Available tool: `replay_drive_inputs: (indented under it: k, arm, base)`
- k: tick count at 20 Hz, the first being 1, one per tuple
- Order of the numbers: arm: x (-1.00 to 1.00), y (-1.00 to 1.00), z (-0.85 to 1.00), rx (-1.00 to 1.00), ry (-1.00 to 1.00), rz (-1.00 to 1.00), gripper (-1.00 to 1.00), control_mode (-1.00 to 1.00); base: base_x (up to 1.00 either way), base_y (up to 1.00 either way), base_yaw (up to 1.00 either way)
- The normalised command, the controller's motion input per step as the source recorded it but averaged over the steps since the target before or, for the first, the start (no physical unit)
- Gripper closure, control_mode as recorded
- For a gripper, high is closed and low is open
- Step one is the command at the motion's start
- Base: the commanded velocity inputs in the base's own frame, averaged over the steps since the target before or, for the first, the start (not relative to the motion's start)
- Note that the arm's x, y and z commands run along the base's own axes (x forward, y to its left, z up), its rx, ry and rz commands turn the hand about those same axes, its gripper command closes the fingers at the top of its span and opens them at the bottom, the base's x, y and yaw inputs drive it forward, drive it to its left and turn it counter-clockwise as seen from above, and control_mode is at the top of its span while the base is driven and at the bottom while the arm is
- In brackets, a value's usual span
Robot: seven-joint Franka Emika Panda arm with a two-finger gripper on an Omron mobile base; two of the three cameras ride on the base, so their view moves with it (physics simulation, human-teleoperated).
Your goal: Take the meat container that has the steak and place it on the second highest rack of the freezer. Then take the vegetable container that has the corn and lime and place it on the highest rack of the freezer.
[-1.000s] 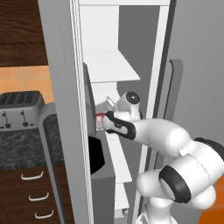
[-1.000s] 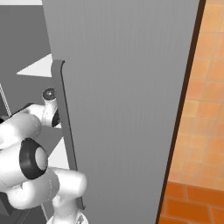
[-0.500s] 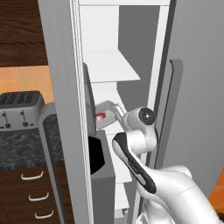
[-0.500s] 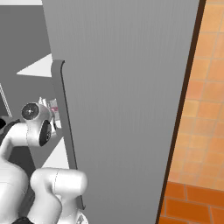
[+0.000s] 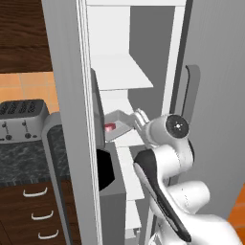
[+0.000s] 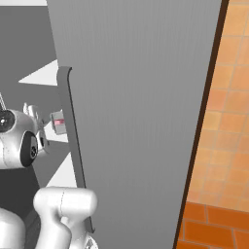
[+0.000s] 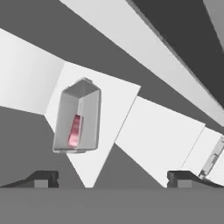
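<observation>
Steak point(image 7: 75, 130) lying in its grey meat container point(image 7: 78, 117), set on a white freezer shelf point(image 7: 118, 111), clear of the gripper point(image 7: 112, 178) with fingers point(image 7: 42, 178) spread wide and holding nothing. Seen from the left base as a red patch point(image 5: 110, 127) in the container point(image 5: 118, 124), just beside the gripper point(image 5: 138, 117) inside the freezer point(image 5: 141, 76), one shelf below the highest rack point(image 5: 119, 72). Outside the freezer, to its left, toaster point(image 5: 21, 119) on the dark stone desk point(image 5: 28, 160).
</observation>
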Motion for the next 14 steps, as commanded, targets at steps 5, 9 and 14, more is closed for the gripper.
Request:
replay_drive_inputs:
  k: [5, 9, 14]
  arm:
    - [-0.80, -0.21, 0.49, 0.00, 0.00, 0.00, -1.00, -1.00]
    - [-0.26, -0.32, 0.20, 0.03, 0.00, 0.00, -1.00, -1.00]
    - [-0.02, -0.14, 0.00, 0.02, 0.01, 0.00, -1.00, -1.00]
  base:
    - [0.00, 0.00, 0.00]
    - [0.00, 0.00, 0.00]
    - [0.00, 0.00, 0.00]
